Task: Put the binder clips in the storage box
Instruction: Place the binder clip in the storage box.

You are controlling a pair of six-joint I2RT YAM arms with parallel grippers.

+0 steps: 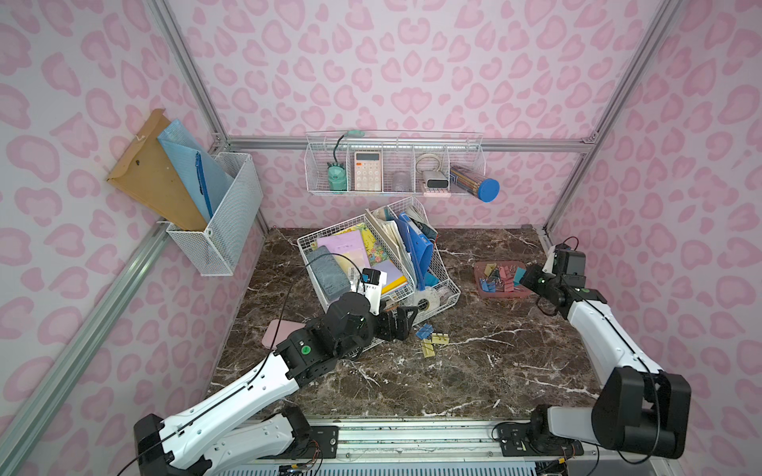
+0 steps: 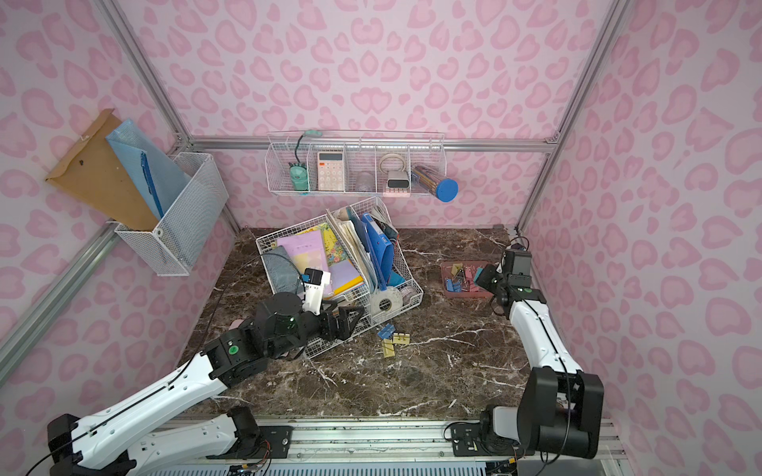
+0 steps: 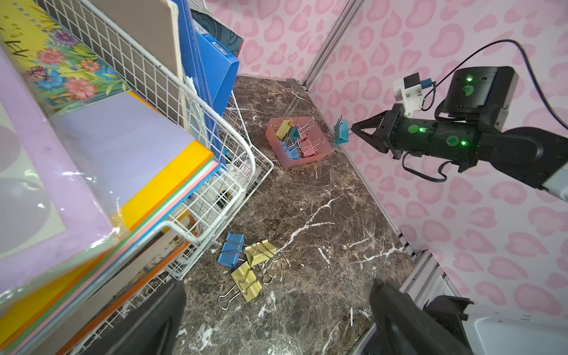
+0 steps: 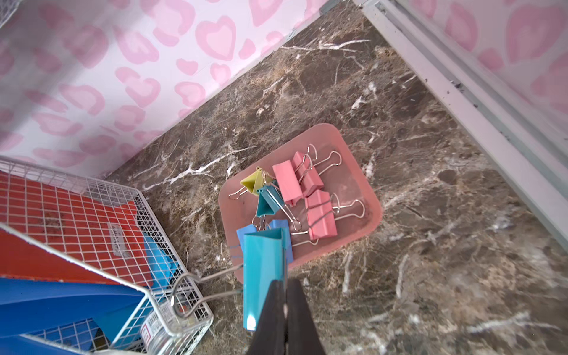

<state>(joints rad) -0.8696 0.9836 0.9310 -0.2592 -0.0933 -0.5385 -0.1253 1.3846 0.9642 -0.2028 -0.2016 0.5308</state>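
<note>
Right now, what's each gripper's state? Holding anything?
Left gripper: open, holding nothing.
Right gripper: shut on a teal folded-metal binder clip, near the dusty-pink plastic storage box.

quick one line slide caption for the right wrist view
Right gripper shut on a teal binder clip, raised near the pink storage box already holding pink, blue, yellow and teal clips.

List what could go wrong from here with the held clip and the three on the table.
1. The right gripper pinches just a corner of the teal clip, which hangs at the rim of the storage box: released here, it may land outside.
2. The blue clip and two yellow clips lie bunched beside the wire organiser; the open left gripper may snag its wire.
</note>
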